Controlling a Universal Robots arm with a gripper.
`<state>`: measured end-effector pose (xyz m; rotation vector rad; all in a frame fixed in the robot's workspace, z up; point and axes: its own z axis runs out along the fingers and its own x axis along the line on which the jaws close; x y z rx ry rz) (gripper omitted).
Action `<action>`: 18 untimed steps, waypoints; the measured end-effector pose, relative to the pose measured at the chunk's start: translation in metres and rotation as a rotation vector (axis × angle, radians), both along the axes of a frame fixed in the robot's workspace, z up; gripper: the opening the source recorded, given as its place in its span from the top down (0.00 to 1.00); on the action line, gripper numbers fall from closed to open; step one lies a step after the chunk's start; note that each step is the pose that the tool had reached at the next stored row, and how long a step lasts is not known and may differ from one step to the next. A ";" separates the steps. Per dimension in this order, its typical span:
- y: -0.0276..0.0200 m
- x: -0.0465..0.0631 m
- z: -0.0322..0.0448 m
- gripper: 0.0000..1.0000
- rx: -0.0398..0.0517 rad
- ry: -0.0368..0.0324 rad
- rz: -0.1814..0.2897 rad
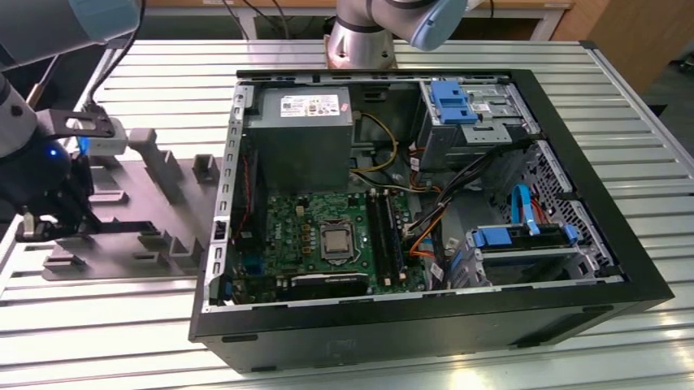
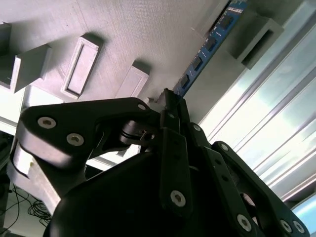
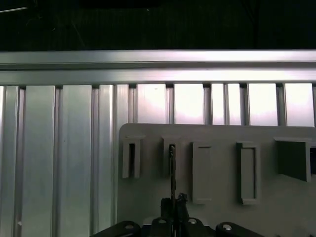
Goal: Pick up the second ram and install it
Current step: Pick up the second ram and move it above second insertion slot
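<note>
At the grey plate [image 3: 222,217]: ram stick [image 2: 211,44] in the grip

The gripper [image 2: 168,101] has its fingers closed narrowly on one end of the stick, which stands on edge in a plate slot. Judged from this, a straight lift without twisting would keep it safe

Robotics lab; slotted aluminium table [image 1: 162,65], opened computer tower [image 1: 434,329]

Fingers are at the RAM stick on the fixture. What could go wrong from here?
1. The fingers seem to pinch the second ram near one end, so it may tilt or slip when lifted.
2. Its far end sits in a holder on the grey fixture and could snag.
3. Loose cables crowd the memory slots.
</note>
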<state>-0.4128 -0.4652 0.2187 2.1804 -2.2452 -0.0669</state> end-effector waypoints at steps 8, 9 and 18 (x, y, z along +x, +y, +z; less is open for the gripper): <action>0.0000 0.000 0.0199 0.86 0.0001 0.0000 0.000; 0.0000 0.000 0.0228 0.86 0.0000 -0.0001 0.000; 0.0000 0.000 0.0530 0.86 0.0000 -0.0001 0.000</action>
